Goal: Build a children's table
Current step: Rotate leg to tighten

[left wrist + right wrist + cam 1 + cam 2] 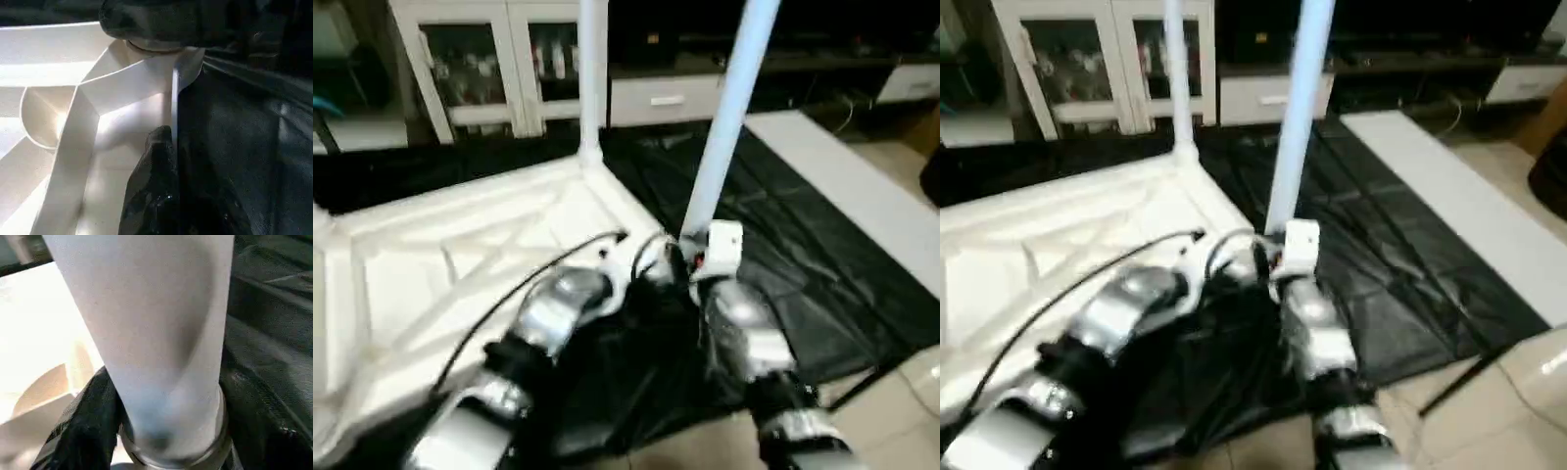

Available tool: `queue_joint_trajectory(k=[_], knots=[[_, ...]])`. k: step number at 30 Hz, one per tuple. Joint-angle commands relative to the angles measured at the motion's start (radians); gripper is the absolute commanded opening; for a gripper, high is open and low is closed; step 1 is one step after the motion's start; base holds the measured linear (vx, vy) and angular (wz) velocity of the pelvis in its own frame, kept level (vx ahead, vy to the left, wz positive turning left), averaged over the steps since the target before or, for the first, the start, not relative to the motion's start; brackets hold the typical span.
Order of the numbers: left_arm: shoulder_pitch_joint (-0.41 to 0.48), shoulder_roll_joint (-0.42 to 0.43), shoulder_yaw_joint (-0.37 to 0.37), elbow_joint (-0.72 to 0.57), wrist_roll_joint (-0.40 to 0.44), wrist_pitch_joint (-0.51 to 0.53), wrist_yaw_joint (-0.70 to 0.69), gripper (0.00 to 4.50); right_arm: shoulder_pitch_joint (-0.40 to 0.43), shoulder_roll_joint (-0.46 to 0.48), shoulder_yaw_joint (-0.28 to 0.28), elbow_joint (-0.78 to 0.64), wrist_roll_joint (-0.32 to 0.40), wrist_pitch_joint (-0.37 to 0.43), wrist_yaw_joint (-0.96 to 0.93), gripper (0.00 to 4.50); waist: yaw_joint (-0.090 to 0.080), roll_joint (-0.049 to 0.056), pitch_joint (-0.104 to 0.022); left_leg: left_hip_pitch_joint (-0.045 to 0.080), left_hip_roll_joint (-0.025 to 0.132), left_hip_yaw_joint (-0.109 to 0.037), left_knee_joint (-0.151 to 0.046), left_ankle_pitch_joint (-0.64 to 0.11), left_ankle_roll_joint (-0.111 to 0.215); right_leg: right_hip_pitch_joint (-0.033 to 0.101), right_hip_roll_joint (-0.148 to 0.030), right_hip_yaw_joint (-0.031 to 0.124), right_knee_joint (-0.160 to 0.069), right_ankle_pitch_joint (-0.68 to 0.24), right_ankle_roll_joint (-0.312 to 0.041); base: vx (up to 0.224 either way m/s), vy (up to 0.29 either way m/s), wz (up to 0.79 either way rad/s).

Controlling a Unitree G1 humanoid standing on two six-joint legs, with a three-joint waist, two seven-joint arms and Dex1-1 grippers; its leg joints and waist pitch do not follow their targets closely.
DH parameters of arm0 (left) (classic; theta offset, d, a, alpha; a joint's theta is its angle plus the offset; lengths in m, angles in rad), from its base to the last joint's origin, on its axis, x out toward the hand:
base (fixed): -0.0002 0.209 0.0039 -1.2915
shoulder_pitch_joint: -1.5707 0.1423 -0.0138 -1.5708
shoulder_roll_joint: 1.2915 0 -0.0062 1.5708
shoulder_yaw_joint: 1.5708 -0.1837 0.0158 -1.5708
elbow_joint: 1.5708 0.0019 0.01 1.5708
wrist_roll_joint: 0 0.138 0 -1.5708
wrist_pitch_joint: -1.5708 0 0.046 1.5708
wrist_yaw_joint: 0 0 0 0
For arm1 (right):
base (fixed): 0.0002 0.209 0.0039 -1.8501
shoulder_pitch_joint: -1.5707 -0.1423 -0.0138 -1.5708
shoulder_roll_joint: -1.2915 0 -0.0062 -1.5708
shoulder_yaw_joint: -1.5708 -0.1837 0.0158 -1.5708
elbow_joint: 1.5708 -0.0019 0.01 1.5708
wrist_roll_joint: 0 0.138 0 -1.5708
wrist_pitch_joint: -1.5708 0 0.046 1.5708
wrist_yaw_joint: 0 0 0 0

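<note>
The white tabletop [460, 264] lies upside down on a black sheet, its X ribs facing up. One white leg [592, 78] stands upright in the far right corner socket. My right gripper [697, 259] is shut on a second leg [729, 117] near its lower end, and that leg leans up and to the right over the near right corner. In the right wrist view, black fingers [88, 431] flank the leg [156, 333]. My left gripper [641, 257] is shut on the tabletop's thin rim [173, 112] at that same corner, beside a round socket [41, 115].
A black sheet [783, 255] covers the floor under the work. A long flat white board [862, 186] lies along its right side. White glass-door cabinets [489, 59] and a low dark shelf stand at the back. Tiled floor [901, 411] shows at the near right.
</note>
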Motion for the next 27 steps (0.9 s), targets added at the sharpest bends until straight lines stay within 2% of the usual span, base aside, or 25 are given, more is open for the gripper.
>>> queue_joint_trajectory(k=[1,2,3,4,6,8,9,10,13,14,15,17,18,20,21,23,24,26,27], knots=[[0.002,-0.024,0.037,0.047,-0.007,-0.033,0.088,0.00,-0.009,0.014,-0.015,0.073,-0.023,0.001,-0.054,2.59,-0.004,-0.004,-0.029,0.010,0.054,-0.031,-0.085,-0.402,-0.045,-0.004,-0.060,0.042,-0.085,-0.346,-0.122,0.000,0.000,0.00],[0.001,-0.028,0.039,0.050,-0.007,-0.035,0.090,0.00,-0.019,0.022,-0.011,0.081,-0.020,0.001,-0.037,2.59,-0.002,-0.002,-0.031,0.008,0.054,-0.031,-0.085,-0.377,-0.041,0.000,-0.061,0.043,-0.080,-0.317,-0.127,0.000,0.000,0.00],[0.001,-0.026,0.038,0.050,-0.006,-0.036,0.087,0.00,-0.026,0.023,-0.008,0.087,-0.014,0.014,-0.013,2.59,-0.002,-0.003,-0.032,0.007,0.054,-0.028,-0.084,-0.368,-0.034,0.000,-0.060,0.044,-0.079,-0.299,-0.131,0.000,0.000,0.00],[-0.002,-0.026,0.039,0.057,-0.006,-0.041,0.088,0.00,-0.034,0.025,-0.011,0.100,-0.012,0.015,-0.003,2.59,-0.001,-0.006,-0.032,0.003,0.055,-0.027,-0.083,-0.340,-0.021,0.005,-0.061,0.046,-0.074,-0.260,-0.139,0.000,0.000,0.00],[-0.001,-0.017,0.040,0.063,-0.005,-0.049,0.081,0.00,-0.039,0.018,-0.007,0.108,-0.018,0.008,0.026,2.59,0.001,-0.010,-0.032,0.002,0.054,-0.022,-0.080,-0.313,-0.002,0.004,-0.062,0.047,-0.075,-0.263,-0.145,0.000,0.000,0.00],[0.001,-0.007,0.043,0.066,-0.005,-0.057,0.073,0.00,-0.034,0.004,0.003,0.094,-0.021,-0.017,0.063,2.59,0.004,-0.009,-0.033,0.001,0.055,-0.021,-0.078,-0.299,0.008,0.006,-0.064,0.049,-0.077,-0.285,-0.147,0.000,0.000,0.00],[0.002,-0.002,0.044,0.067,-0.005,-0.061,0.070,0.00,-0.032,-0.004,0.010,0.087,-0.025,-0.033,0.071,3.15,0.004,-0.011,-0.034,0.000,0.055,-0.020,-0.077,-0.288,0.010,0.006,-0.063,0.049,-0.075,-0.277,-0.148,0.000,0.000,0.00],[0.003,0.004,0.043,0.065,-0.006,-0.063,0.062,0.00,-0.029,-0.017,0.017,0.073,-0.030,-0.043,0.081,3.29,0.005,-0.013,-0.034,-0.002,0.055,-0.020,-0.077,-0.273,0.013,0.009,-0.064,0.049,-0.074,-0.265,-0.149,0.000,0.000,0.00],[0.011,0.028,0.027,0.052,-0.011,-0.075,0.006,0.00,-0.022,-0.053,0.021,0.034,-0.025,-0.038,0.126,3.49,0.013,-0.010,-0.042,-0.010,0.055,-0.018,-0.071,-0.182,0.035,0.016,-0.062,0.047,-0.061,-0.168,-0.161,0.000,0.000,0.00],[0.016,0.043,0.021,0.046,-0.015,-0.081,-0.027,0.00,-0.024,-0.086,0.020,0.011,-0.018,-0.034,0.175,3.63,0.014,-0.011,-0.045,-0.013,0.054,-0.016,-0.064,-0.128,0.048,0.018,-0.060,0.047,-0.052,-0.099,-0.175,0.000,0.000,0.00],[0.017,0.050,0.017,0.044,-0.017,-0.087,-0.043,0.00,-0.024,-0.099,0.020,0.004,-0.015,-0.031,0.198,3.71,0.017,-0.011,-0.042,-0.014,0.052,-0.014,-0.062,-0.114,0.066,0.017,-0.057,0.045,-0.051,-0.075,-0.186,0.000,0.000,0.00],[0.025,0.072,0.007,0.034,-0.023,-0.087,-0.096,0.00,-0.024,-0.146,0.024,-0.028,-0.002,-0.013,0.295,3.82,0.020,-0.009,-0.042,-0.015,0.054,-0.011,-0.060,-0.114,0.077,0.018,-0.058,0.045,-0.050,-0.076,-0.200,0.000,0.000,0.00],[0.030,0.092,-0.005,0.025,-0.017,-0.078,-0.125,0.00,-0.020,-0.182,0.044,-0.048,-0.008,0.002,0.358,3.93,0.020,-0.007,-0.041,-0.014,0.054,-0.011,-0.061,-0.121,0.076,0.017,-0.058,0.045,-0.051,-0.086,-0.201,0.000,0.000,0.00],[0.033,0.107,-0.015,0.019,-0.013,-0.073,-0.146,0.00,-0.017,-0.208,0.060,-0.059,-0.013,0.010,0.405,4.08,0.022,-0.009,-0.041,-0.012,0.055,-0.010,-0.060,-0.131,0.075,0.017,-0.057,0.044,-0.052,-0.106,-0.205,0.000,0.000,0.00],[0.041,0.150,-0.053,0.003,0.001,-0.078,-0.215,0.00,-0.006,-0.276,0.107,-0.092,-0.029,0.028,0.515,4.18,0.022,-0.005,-0.040,-0.012,0.057,-0.010,-0.060,-0.132,0.073,0.015,-0.058,0.046,-0.052,-0.109,-0.208,0.000,0.000,0.00],[0.056,0.186,-0.075,-0.025,-0.016,-0.072,-0.313,0.00,0.018,-0.350,0.167,-0.146,-0.035,0.037,0.663,4.29,0.025,-0.005,-0.041,-0.011,0.060,-0.010,-0.058,-0.127,0.070,0.017,-0.055,0.043,-0.048,-0.087,-0.210,0.000,0.000,0.00],[0.057,0.186,-0.075,-0.026,-0.017,-0.073,-0.316,0.00,0.019,-0.352,0.169,-0.148,-0.035,0.038,0.668,4.36,0.024,-0.005,-0.040,-0.013,0.060,-0.010,-0.058,-0.127,0.073,0.018,-0.055,0.043,-0.047,-0.080,-0.214,0.000,0.000,0.00],[0.089,0.254,-0.130,-0.094,-0.052,-0.053,-0.503,0.00,0.072,-0.446,0.243,-0.240,-0.016,0.044,0.893,4.48,0.026,-0.005,-0.041,-0.013,0.063,-0.010,-0.055,-0.120,0.080,0.022,-0.056,0.043,-0.039,-0.031,-0.229,0.000,0.000,0.00],[0.089,0.254,-0.130,-0.094,-0.052,-0.053,-0.503,0.00,0.072,-0.446,0.243,-0.240,-0.016,0.044,0.893,4.48,0.025,-0.004,-0.042,-0.010,0.063,-0.009,-0.053,-0.114,0.087,0.019,-0.054,0.044,-0.037,-0.006,-0.242,0.000,0.000,0.00]])
